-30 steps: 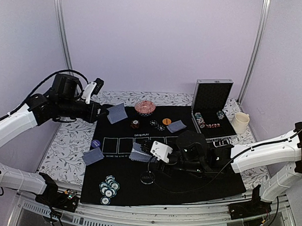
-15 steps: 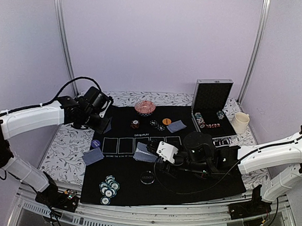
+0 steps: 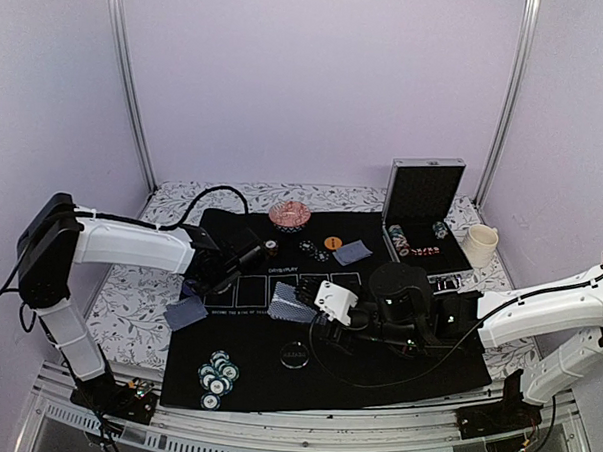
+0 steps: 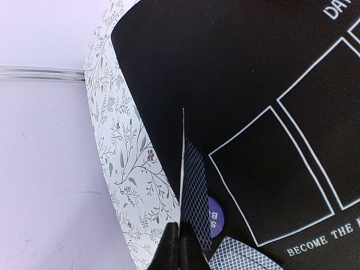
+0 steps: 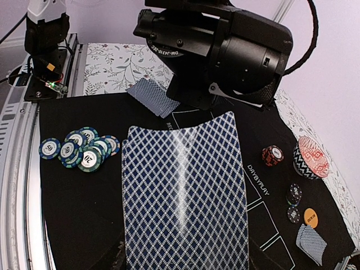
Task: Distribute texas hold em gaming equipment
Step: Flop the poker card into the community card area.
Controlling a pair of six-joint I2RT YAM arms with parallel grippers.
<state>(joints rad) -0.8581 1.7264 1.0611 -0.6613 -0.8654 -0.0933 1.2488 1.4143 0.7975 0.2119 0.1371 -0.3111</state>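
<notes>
As the left gripper [image 4: 177, 243] is clenched on a playing card [image 4: 194, 197], held on its edge with the long axis running straight out from the fingertips, what matters is its place over the black mat [image 4: 225, 67]: at the mat's left edge, above the blue button [image 4: 214, 217], just beside the pile of cards [image 4: 243, 260]. The left arm is the nearer to that pile. The right gripper [image 3: 318, 309] grasps a card [image 5: 185, 191] over the mat's white rectangles [image 3: 241, 289].

lab booth: metal posts [image 3: 123, 68], pale walls [image 3: 318, 77]
</notes>
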